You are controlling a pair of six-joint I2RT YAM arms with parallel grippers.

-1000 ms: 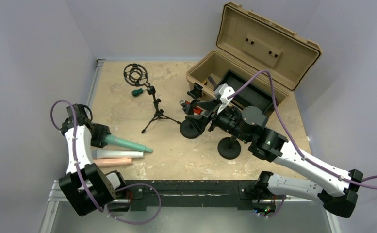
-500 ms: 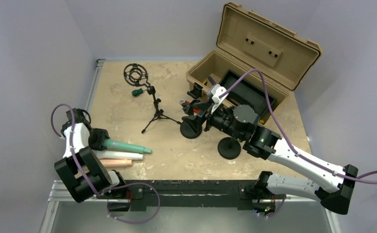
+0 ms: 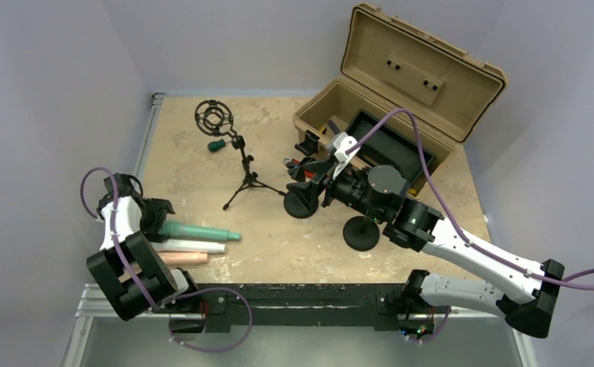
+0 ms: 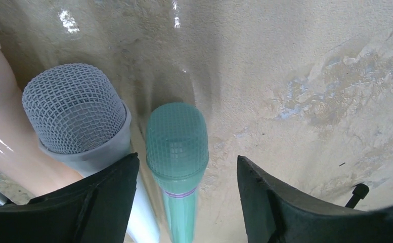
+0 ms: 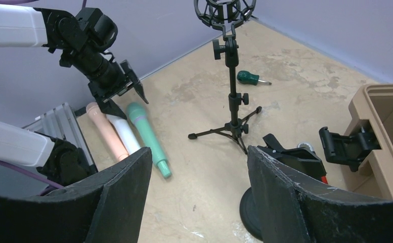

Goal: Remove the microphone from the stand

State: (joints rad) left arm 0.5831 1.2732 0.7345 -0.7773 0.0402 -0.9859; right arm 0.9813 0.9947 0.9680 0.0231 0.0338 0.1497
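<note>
- One green microphone (image 3: 198, 231) lies flat on the worktop (image 3: 293, 252) at the near left, off the tripod stand and well apart from it; its mesh head points towards the left arm and its tail towards the middle of the worktop.
- It is one of three microphones lying side by side; a white microphone (image 3: 194, 246) is just beside it and a pink microphone (image 3: 183, 258) is nearest the edge; in the left wrist view the green head (image 4: 176, 152) and the white head (image 4: 75, 111) sit close together.
- The left claw (image 3: 160, 218) is spread wide over the heads; its two fingers stand either side of the green microphone with a gap showing on each side, so it grips nothing.
- One tripod stand (image 3: 244, 164) is upright at the far left on three spread legs; a ring-shaped shock mount (image 3: 213, 116) tops it; one green-handled screwdriver (image 3: 216, 144) lies on the worktop near it.
- The right claw (image 5: 199, 152) is also spread wide and holds nothing; it hangs at mid-worktop, facing the stand (image 5: 232, 96) and the three microphones.
- Two round black bases (image 3: 301, 202) (image 3: 361, 233) sit beneath the right arm; one tan case (image 3: 400, 99) stands at the far right, lid raised.
</note>
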